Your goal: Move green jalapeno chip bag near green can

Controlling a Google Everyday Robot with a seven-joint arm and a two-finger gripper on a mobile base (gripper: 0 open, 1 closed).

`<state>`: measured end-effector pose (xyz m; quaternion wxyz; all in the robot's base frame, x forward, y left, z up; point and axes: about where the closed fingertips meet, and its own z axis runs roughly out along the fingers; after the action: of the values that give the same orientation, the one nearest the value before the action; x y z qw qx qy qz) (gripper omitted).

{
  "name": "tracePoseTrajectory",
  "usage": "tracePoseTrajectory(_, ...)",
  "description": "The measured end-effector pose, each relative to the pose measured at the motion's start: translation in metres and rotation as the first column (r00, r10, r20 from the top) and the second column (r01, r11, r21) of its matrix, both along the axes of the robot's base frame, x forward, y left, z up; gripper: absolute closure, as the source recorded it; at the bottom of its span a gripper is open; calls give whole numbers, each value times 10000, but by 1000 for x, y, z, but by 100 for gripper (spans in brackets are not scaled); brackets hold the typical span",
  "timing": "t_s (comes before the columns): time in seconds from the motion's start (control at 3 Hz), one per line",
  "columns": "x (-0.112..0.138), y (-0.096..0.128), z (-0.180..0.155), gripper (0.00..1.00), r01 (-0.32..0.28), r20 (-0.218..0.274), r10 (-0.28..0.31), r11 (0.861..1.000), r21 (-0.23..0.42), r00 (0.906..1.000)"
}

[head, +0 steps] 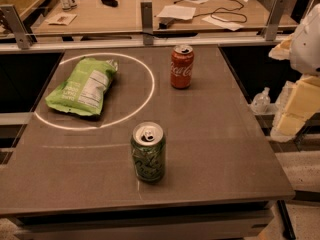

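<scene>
The green jalapeno chip bag point(82, 86) lies flat at the far left of the grey table point(215, 149), white label panel up, inside a bright ring of light. The green can point(148, 151) stands upright near the table's front middle, about a bag's length from the bag. My gripper point(294, 109) is at the right edge of the view, beyond the table's right side and above the floor. It is far from both the bag and the can, and nothing shows in it.
A red cola can point(182, 66) stands upright at the far middle of the table. A small clear object point(261, 101) sits just off the right edge. A rail with metal posts point(146, 16) and a desk with papers and cables lie behind.
</scene>
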<state>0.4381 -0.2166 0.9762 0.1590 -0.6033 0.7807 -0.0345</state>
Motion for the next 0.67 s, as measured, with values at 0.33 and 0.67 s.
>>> tracePoseTrajectory(0.33,0,0,0,0,0,0,0,10000,0,10000)
tracePoseTrajectory(0.67,-1,3,3,0,-331,132,334,9992,-211,9994)
